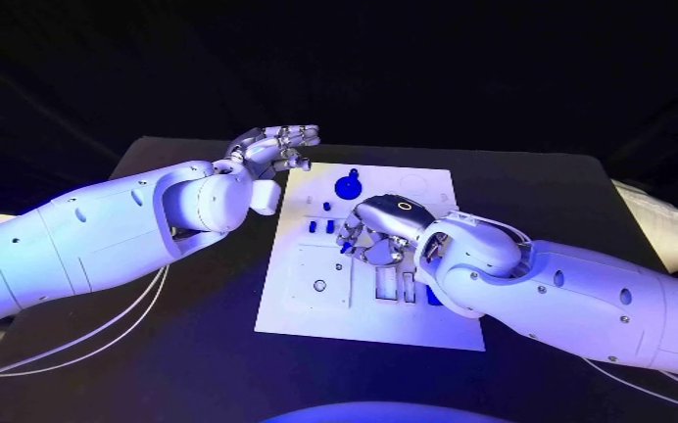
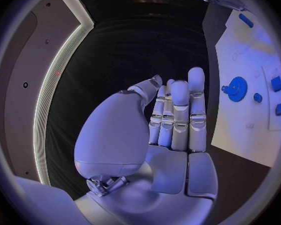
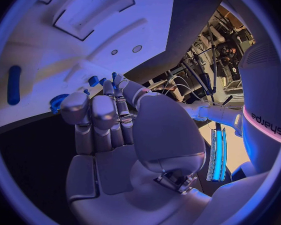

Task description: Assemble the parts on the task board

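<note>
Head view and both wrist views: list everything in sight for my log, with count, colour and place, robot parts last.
Table: one, black, under everything.
Task board: one, white, mid-table, with recesses and holes.
Gear: one, blue, toothed, far end of the board.
Small parts: several, blue, on the board nearer than the gear; exact count unclear.
Cables: white, on the table under the left arm.
Left robot hand: silver, raised beside the board's far left corner, fingers apart, holding nothing.
Right robot hand: silver, over the board's middle, fingertips at a small blue part; grip unclear.
</note>
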Action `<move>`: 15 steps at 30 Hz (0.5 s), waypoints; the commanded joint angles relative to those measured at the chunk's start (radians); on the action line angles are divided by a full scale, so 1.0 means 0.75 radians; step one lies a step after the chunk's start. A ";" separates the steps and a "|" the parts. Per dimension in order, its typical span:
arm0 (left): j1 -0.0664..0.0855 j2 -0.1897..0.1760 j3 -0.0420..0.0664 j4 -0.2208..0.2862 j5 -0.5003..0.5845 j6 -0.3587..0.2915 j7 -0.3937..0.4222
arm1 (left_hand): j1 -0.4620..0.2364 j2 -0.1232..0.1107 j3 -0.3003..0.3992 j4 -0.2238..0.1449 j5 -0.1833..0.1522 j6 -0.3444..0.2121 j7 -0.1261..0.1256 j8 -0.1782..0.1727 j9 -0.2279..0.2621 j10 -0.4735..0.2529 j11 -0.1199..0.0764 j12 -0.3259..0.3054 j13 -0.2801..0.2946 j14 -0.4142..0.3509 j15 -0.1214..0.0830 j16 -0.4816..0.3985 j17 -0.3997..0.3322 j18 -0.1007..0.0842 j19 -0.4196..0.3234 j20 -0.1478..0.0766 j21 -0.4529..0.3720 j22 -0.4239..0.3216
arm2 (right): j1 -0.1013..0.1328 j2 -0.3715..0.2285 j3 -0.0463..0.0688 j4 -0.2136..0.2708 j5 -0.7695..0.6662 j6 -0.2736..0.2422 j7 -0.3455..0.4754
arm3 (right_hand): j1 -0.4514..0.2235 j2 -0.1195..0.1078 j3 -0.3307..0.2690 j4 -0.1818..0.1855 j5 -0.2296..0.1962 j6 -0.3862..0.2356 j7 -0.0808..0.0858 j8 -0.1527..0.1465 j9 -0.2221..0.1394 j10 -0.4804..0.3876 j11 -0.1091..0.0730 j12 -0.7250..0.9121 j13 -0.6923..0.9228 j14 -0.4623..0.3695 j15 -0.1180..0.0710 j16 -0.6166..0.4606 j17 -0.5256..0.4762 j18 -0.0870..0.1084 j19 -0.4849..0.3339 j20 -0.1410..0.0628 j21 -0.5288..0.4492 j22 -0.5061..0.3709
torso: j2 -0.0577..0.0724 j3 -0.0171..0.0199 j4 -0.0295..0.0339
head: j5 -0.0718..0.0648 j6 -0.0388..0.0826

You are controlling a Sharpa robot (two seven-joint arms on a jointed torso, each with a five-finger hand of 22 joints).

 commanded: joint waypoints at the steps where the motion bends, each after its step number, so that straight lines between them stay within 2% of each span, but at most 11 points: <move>1: 0.000 0.004 0.001 0.011 -0.006 0.027 0.003 | -0.004 0.008 -0.005 0.000 0.001 -0.006 0.002 0.001 -0.001 -0.008 0.001 0.008 0.001 -0.011 0.000 -0.006 -0.001 0.016 -0.010 -0.002 -0.005 -0.001 | -0.014 0.022 -0.002 -0.024 -0.055 0.076 0.028 | 0.003 0.011 0.006 -0.002 0.005 0.003 0.007 0.000 0.001 0.009 0.004 0.005 0.002 0.042 -0.007 0.006 0.001 -0.027 0.010 -0.002 0.009 0.001 | 0.000 0.0011 -0.0009 | 0.006 -0.004; 8: 0.000 0.005 0.001 0.018 -0.006 0.027 0.002 | -0.004 0.008 -0.005 0.000 0.001 -0.006 0.002 0.001 -0.001 -0.008 0.001 0.008 0.001 -0.011 0.000 -0.006 -0.001 0.016 -0.010 -0.002 -0.005 -0.001 | -0.035 0.062 -0.007 -0.060 -0.082 0.109 0.014 | 0.003 0.012 0.006 -0.002 0.005 0.002 0.007 -0.001 0.001 0.008 0.005 0.004 0.001 0.042 -0.007 0.009 0.003 -0.026 0.009 -0.002 0.009 0.000 | 0.001 0.0033 -0.0012 | 0.011 -0.012; 15: 0.000 0.005 0.001 0.018 -0.006 0.027 0.000 | -0.004 0.008 -0.005 0.000 0.001 -0.006 0.002 0.001 -0.001 -0.008 0.001 0.008 0.001 -0.011 0.000 -0.006 -0.001 0.016 -0.010 -0.002 -0.005 -0.001 | -0.041 0.070 -0.008 -0.072 -0.109 0.120 -0.006 | 0.003 0.012 0.006 -0.002 0.005 0.002 0.007 -0.001 0.001 0.008 0.005 0.004 0.001 0.042 -0.007 0.009 0.003 -0.026 0.009 -0.002 0.009 0.000 | 0.001 0.0035 -0.0023 | 0.014 -0.021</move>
